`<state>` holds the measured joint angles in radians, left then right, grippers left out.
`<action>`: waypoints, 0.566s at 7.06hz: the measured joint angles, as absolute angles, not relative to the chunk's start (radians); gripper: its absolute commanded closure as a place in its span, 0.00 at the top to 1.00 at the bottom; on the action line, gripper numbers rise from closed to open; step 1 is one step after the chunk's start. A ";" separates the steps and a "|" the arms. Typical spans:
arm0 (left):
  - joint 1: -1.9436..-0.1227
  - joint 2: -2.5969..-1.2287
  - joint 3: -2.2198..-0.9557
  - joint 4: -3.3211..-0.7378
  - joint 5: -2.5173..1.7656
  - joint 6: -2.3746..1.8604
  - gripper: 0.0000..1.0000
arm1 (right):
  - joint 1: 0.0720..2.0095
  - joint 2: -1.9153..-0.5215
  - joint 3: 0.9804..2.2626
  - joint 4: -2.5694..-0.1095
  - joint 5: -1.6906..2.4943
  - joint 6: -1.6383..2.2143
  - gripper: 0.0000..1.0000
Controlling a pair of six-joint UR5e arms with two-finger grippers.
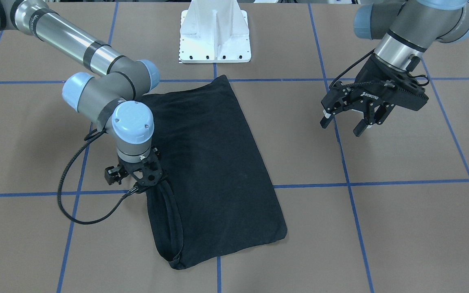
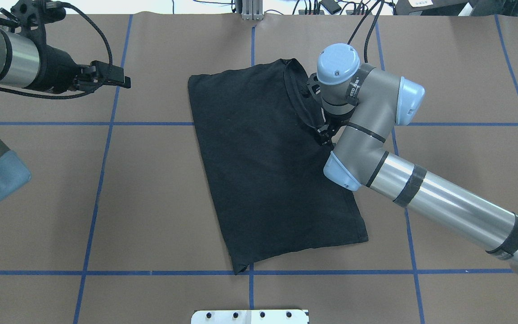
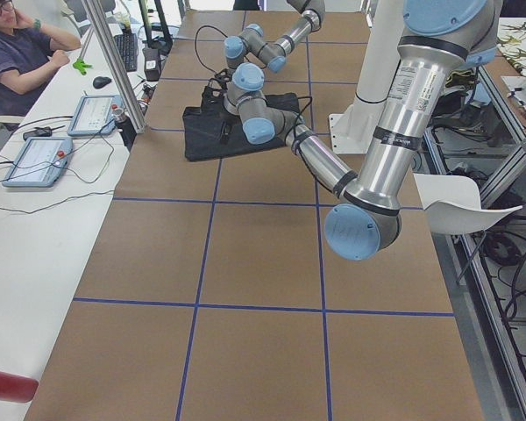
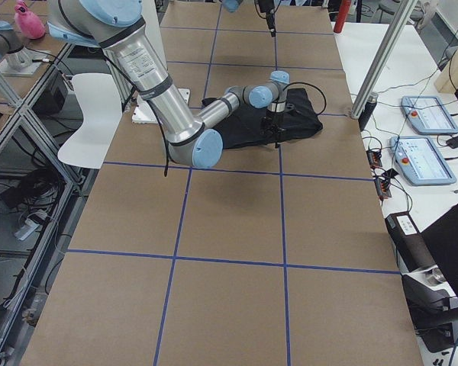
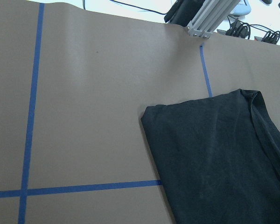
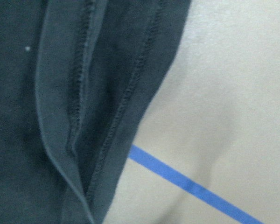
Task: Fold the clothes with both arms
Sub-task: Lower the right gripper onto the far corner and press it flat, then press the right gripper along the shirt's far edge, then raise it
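Seeing black T-shirt (image 1: 218,162) flat, folded long, mid table (image 1: 401,228). We judge it soft, light, floppy; best pinched at thick stitched edge. We see right end effector (image 1: 139,177) low at that edge; it is open. Our left end effector (image 1: 345,124) hangs well apart, spread wide.

Overhead, front cams opposed, both w/ T-shirt (image 2: 268,171) centre; side cams far (wrist cams near).

Plain black T-shirt (image 1: 214,162) on brown table (image 1: 401,228) gridded with blue tape (image 1: 381,182).
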<state>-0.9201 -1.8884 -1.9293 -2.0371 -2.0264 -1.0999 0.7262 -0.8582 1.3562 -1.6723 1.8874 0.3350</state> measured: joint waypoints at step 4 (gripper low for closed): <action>-0.920 -1.889 -1.930 -2.037 -2.026 -1.100 1.00 | 0.843 -0.824 1.343 -1.692 1.972 0.248 1.00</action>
<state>-0.9204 -1.8889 -1.9297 -2.0371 -2.0264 -1.0998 0.8427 -0.8238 1.3427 -1.6919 1.9722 0.2480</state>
